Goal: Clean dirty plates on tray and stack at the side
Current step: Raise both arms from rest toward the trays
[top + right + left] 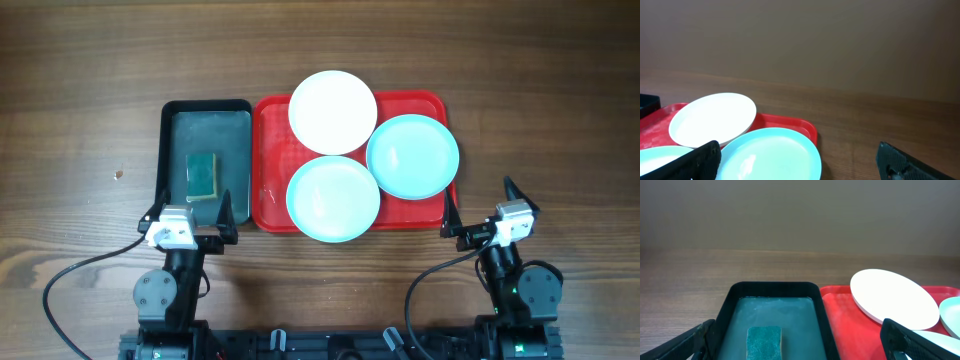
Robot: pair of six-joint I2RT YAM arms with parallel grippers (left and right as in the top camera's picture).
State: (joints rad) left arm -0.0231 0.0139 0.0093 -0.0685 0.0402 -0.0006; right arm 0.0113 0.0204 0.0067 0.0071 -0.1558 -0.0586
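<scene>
The red tray (268, 160) lies at the table's middle. On it sit a white plate (332, 111) at the back, an aqua plate (333, 198) at the front and a second aqua plate (412, 156) at the right, overlapping each other. My left gripper (192, 215) is open and empty, just in front of the black tray. My right gripper (482, 208) is open and empty, to the right of the red tray's front corner. The left wrist view shows the white plate (892, 297) and red tray (845, 325). The right wrist view shows the white plate (712, 119) and right aqua plate (770, 155).
A black tray (176, 140) with a green sponge (204, 175) stands left of the red tray; it also shows in the left wrist view (735, 300) with the sponge (764, 341). Bare wooden table lies right of the red tray.
</scene>
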